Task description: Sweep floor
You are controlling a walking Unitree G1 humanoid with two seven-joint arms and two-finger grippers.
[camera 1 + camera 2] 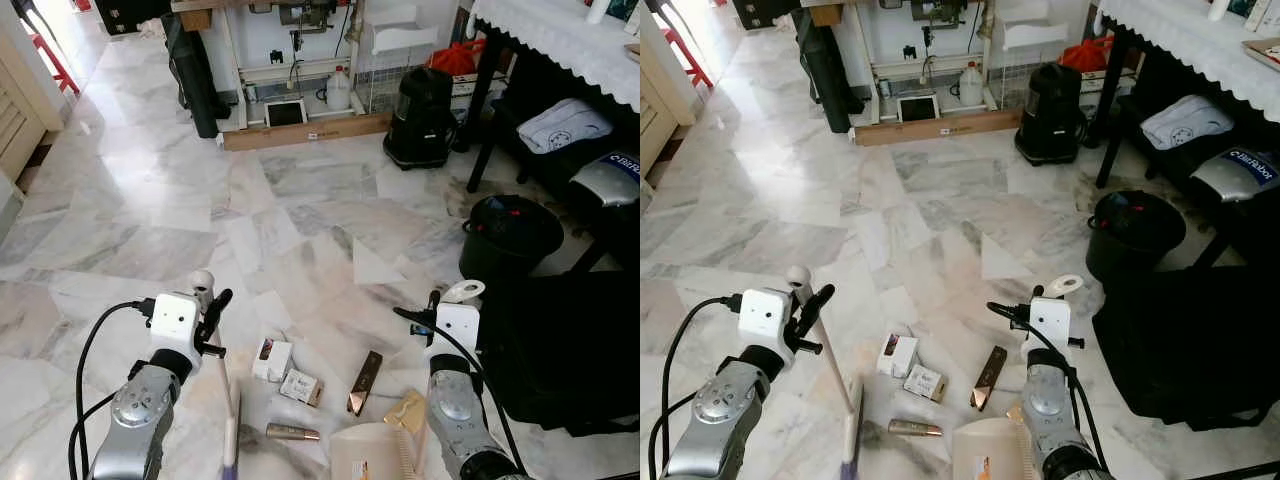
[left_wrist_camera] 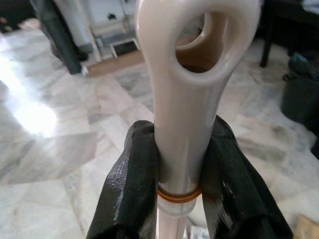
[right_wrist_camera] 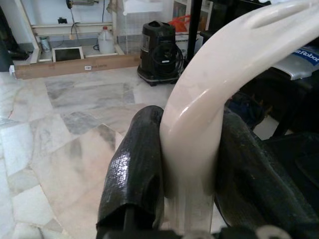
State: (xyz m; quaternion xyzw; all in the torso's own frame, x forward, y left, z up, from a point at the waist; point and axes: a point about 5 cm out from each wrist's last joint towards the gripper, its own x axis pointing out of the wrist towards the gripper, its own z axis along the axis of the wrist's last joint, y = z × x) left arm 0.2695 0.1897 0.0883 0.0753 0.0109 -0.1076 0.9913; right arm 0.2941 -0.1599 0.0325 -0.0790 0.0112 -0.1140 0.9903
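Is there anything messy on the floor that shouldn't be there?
Yes. Litter lies scattered on the marble floor in front of the robot: a small white box, a little packet, a brown strip, a gold tube and a gold wrapper. They lie between the broom and the dustpan.

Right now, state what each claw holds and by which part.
Left claw: broom, by its handle's upper end, below the hanging loop. Right claw: dustpan, by its handle.

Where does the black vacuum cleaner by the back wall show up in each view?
Left eye: black vacuum cleaner, upper right, beside the long cardboard box.
Right eye: upper right, same box to its left.
Left wrist: cannot make it out.
Right wrist: top centre, behind the handle.
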